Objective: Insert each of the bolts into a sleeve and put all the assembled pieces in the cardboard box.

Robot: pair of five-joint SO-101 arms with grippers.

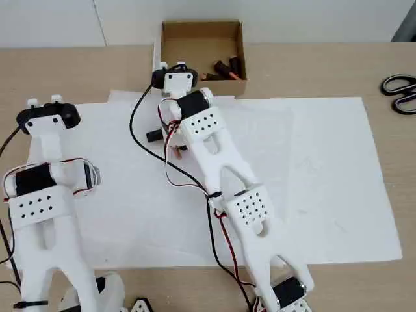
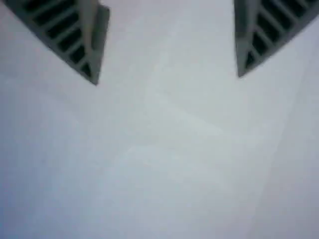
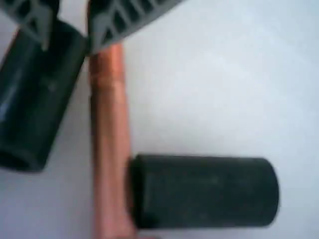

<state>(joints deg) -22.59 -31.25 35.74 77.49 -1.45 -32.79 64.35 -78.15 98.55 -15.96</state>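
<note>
Two black sleeves (image 3: pixel 204 191) (image 3: pixel 35 99) and a copper bolt (image 3: pixel 109 144) lie on the white paper just under my right gripper (image 3: pixel 70 42). Its fingertips stand a narrow gap apart over the end of one sleeve, holding nothing. The bolt lies between the sleeves, touching the nearer one. From above, a sleeve (image 1: pixel 154 135) and the bolt (image 1: pixel 177 153) show beside the right arm (image 1: pixel 195 117). My left gripper (image 2: pixel 167 79) hangs open over bare paper at the left (image 1: pixel 49 117). The cardboard box (image 1: pixel 170 29) at the back holds several dark and copper pieces (image 1: pixel 224 68).
A large white paper sheet (image 1: pixel 312 169) covers the wooden table. Scissors (image 1: pixel 400 91) lie at the far right edge. The right arm's cable (image 1: pixel 140 140) loops over the paper near the sleeve.
</note>
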